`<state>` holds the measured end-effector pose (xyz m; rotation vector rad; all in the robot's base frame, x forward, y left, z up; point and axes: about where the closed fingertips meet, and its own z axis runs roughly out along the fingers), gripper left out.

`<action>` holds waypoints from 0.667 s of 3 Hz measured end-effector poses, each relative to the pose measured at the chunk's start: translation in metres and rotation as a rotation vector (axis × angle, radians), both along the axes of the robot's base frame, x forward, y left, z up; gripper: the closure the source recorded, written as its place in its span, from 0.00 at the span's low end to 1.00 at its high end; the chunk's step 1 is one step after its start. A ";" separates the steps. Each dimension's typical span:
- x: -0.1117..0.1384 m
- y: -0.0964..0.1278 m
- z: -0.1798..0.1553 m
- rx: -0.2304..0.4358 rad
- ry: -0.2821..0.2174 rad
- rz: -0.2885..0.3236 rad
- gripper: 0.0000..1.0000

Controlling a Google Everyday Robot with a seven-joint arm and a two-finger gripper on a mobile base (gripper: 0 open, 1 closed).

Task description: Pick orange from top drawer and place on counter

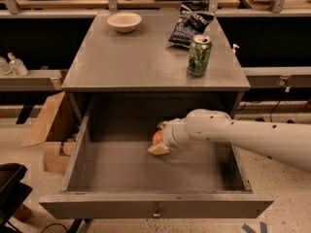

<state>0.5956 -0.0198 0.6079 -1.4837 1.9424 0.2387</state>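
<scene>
While in the top drawer (pixel 121 171), the gripper (pixel 160 141) half-hides the orange (pixel 156 137).

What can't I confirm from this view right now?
- Orange: mostly hidden by the gripper in the top drawer; grasp unconfirmable.
- Arm: cut off by the camera view's right edge.
- Drawer's back: shadowed under the counter.
- Green can label: too blurred to read.
</scene>
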 end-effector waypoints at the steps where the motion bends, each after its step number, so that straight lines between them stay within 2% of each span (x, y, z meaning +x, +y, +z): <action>1: 0.000 0.000 0.000 -0.008 0.002 0.002 0.72; 2: 0.000 0.000 0.001 -0.008 0.002 0.002 0.95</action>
